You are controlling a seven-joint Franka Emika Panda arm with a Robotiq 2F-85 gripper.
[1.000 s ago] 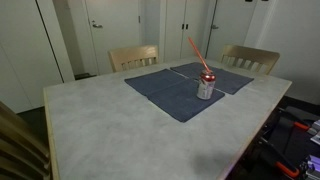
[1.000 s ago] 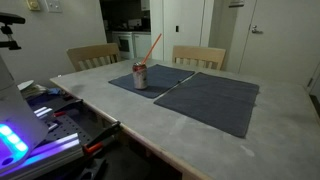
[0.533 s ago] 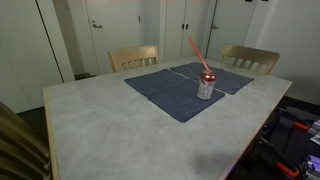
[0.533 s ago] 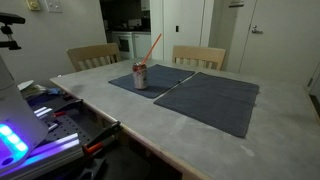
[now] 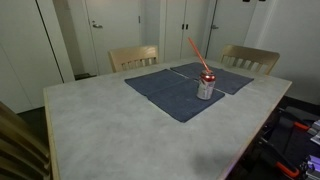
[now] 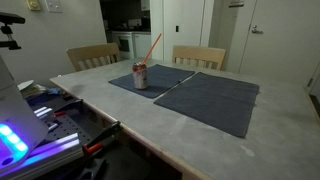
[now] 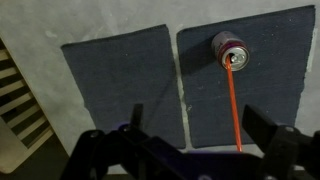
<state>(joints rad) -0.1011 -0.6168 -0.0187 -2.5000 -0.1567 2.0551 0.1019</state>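
In the wrist view the gripper [image 7: 185,158] hangs above the pale marbled surface [image 7: 30,30] with its jaws spread wide apart, holding and touching nothing. Below it lie two dark blue-grey cloth placemats [image 7: 118,85] side by side. A silver-and-red drink can [image 7: 231,52] stands upright on one of them, near a corner, well apart from the gripper. A long orange-red straw [image 7: 234,105] leans out of its top. Both exterior views show the can [image 5: 206,86] [image 6: 140,76] but not the gripper. Two light wooden chairs [image 6: 199,57] stand at the far edge.
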